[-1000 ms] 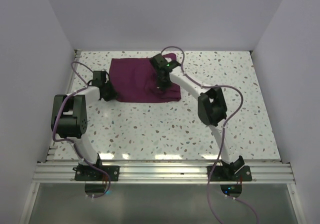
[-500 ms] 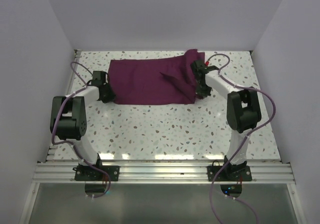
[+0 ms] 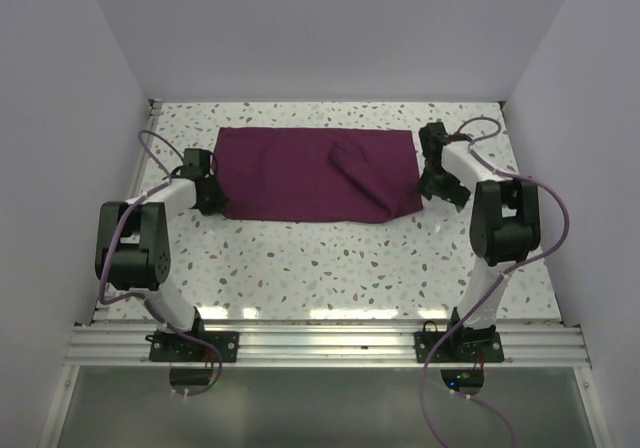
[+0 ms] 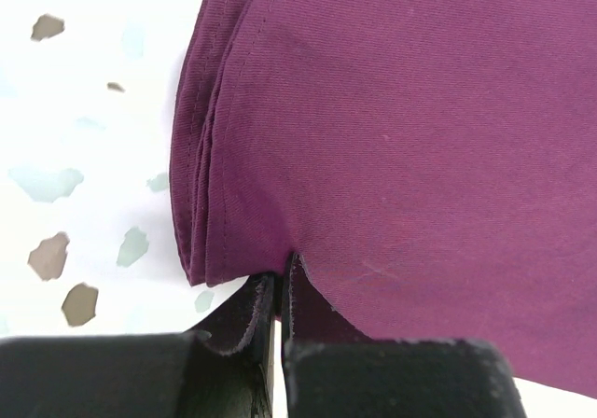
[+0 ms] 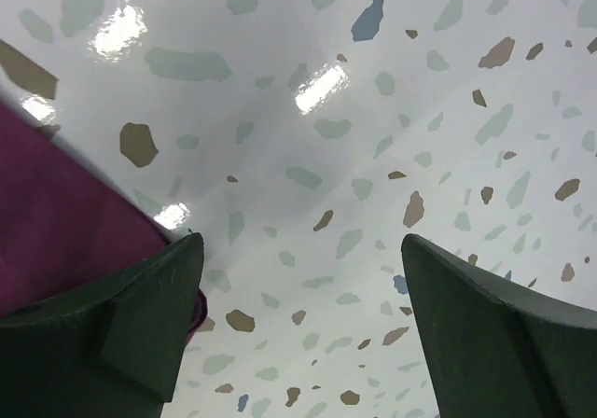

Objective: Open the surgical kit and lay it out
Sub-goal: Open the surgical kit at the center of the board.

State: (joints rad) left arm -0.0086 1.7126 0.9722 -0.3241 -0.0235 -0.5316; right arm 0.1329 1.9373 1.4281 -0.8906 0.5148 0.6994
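The surgical kit shows only as its dark purple cloth [image 3: 310, 173], spread wide across the far half of the table with a raised fold right of centre. My left gripper [image 3: 213, 190] is shut on the cloth's left edge [image 4: 280, 264], where several hemmed layers stack. My right gripper [image 3: 432, 180] stands open just past the cloth's right edge, with only speckled table between its fingers [image 5: 298, 269]; a strip of cloth [image 5: 56, 222] lies to its left. No tray or instruments are in view.
The speckled tabletop [image 3: 330, 258] runs to white walls at the back and sides. A metal rail [image 3: 320, 346] carries both arm bases at the near edge. Cables loop off both arms.
My right gripper pulled the cloth's top layer from the middle out to the right, unfolding it to about one and a half times its width, then let go and opened. The left gripper kept its hold.
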